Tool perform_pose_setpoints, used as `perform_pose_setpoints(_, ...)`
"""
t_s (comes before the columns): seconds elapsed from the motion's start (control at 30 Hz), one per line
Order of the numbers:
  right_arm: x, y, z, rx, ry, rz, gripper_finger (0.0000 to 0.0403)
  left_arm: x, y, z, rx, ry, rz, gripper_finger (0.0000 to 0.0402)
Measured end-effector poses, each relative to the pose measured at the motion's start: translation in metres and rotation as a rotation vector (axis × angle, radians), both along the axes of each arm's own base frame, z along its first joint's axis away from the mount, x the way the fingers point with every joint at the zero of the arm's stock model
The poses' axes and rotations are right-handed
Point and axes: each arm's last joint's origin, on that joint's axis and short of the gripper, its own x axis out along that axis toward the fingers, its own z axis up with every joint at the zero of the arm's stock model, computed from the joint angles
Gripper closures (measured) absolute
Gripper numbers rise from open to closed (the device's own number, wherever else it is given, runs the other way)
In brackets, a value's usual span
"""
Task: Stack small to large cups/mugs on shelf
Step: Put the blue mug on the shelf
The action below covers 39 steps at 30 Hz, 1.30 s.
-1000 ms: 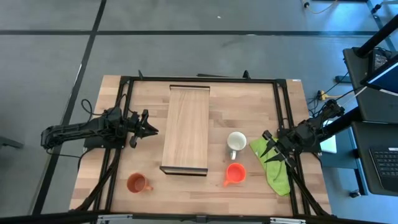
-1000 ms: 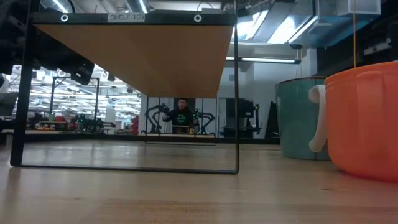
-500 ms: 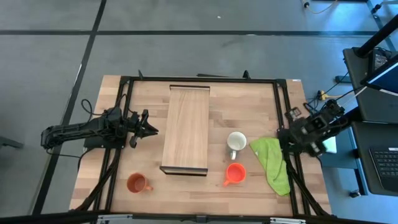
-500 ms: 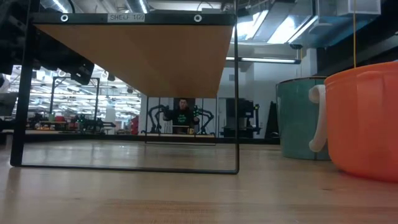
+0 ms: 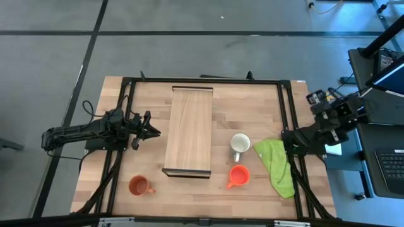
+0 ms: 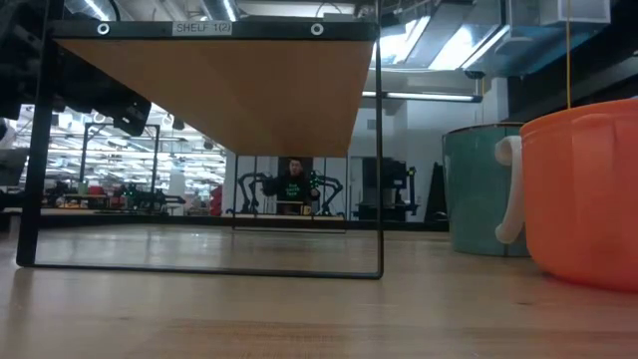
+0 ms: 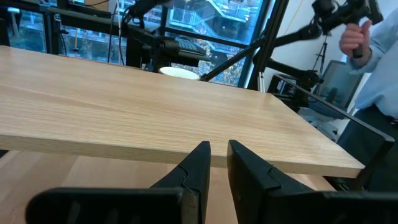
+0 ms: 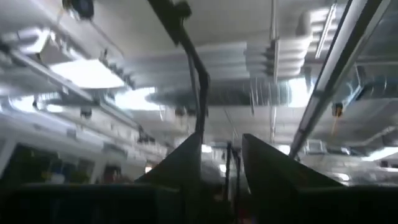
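The shelf [image 5: 188, 131] is a long light-wood board raised on a black frame at the table's middle; the low view shows its underside [image 6: 214, 85]. The pale grey-green mug [image 5: 240, 144] and the orange-red mug [image 5: 238, 176] stand upright on the tabletop to its right, and both show in the low view [image 6: 483, 189] [image 6: 583, 194]. The brownish-orange mug [image 5: 138, 185] stands near the front left. My left gripper [image 5: 151, 131] is slightly open and empty, level, just left of the shelf [image 7: 155, 118]. My right gripper [image 5: 323, 104] is raised off the table's right edge, pointing at the ceiling, fingers [image 8: 186, 168] a little apart, empty.
A green cloth [image 5: 278, 165] lies crumpled on the tabletop right of the two mugs. The black frame rails [image 5: 287, 113] run along the table's sides. A person [image 7: 373, 50] stands beyond the table's right side; another [image 6: 291, 184] is far behind.
My right gripper has risen from just above the green cloth, gone toward the table's right edge and tipped up until it points at the ceiling. The cloth and the mugs have stayed where they were.
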Motion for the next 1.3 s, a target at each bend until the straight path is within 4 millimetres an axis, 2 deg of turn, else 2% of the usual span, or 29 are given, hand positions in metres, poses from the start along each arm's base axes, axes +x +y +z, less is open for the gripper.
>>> perform_pose_setpoints(0.3,-0.025,-0.025,0.063,-0.085,0.316,-0.184,0.0284,0.0,0.0,0.0,0.0,0.0,0.0,0.0351)
perform_pose_setpoints(0.43,-0.029,-0.029,0.084,-0.13,0.428,-0.251,0.0284,0.0,0.0,0.0,0.0,0.0,0.0,0.0351)
perform_pose_setpoints(0.57,-0.019,-0.025,0.097,-0.221,0.585,-0.331,0.0284,0.0,0.0,0.0,0.0,0.0,0.0,0.0351)
perform_pose_setpoints(0.8,0.012,-0.009,0.113,-0.321,0.837,-0.511,0.0284,0.0,0.0,0.0,0.0,0.0,0.0,0.0351)
perform_pose_setpoints(0.93,0.022,-0.005,0.112,-0.144,1.021,-0.601,0.0284,0.0,0.0,0.0,0.0,0.0,0.0,0.0351)
perform_pose_setpoints(1.03,0.023,-0.004,0.107,0.036,1.172,-0.597,0.0284,0.0,0.0,0.0,0.0,0.0,0.0,0.0351)
perform_pose_setpoints(1.17,0.021,-0.002,0.099,0.294,1.364,-0.492,0.0284,0.0,0.0,0.0,0.0,0.0,0.0,0.0351)
perform_pose_setpoints(1.3,0.024,0.006,0.098,0.501,1.481,-0.292,0.0284,0.0,0.0,0.0,0.0,0.0,0.0,0.0351)
